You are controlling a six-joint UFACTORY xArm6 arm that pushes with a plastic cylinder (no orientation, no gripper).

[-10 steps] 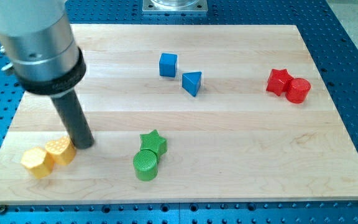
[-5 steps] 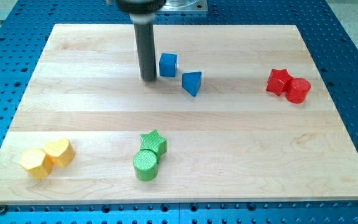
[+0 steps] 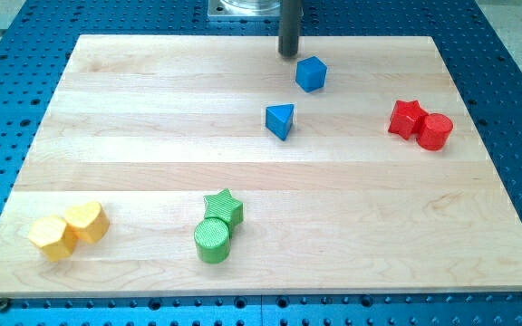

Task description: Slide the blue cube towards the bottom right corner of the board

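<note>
The blue cube [image 3: 311, 74] lies near the top of the wooden board [image 3: 152, 136], right of its middle, turned at an angle. My tip [image 3: 288, 54] is at the board's top edge, just up and left of the cube, with a small gap between them. A blue triangular block [image 3: 280, 120] lies below and left of the cube.
A red star [image 3: 407, 119] and a red cylinder [image 3: 434, 132] touch at the right side. A green star [image 3: 224, 208] and a green cylinder [image 3: 212, 241] sit at the bottom middle. Two yellow blocks [image 3: 66, 230] lie at the bottom left.
My tip moved from the yellow blocks up to the cube's left, then to the top edge. The blue cube slid right and slightly up, and turned.
</note>
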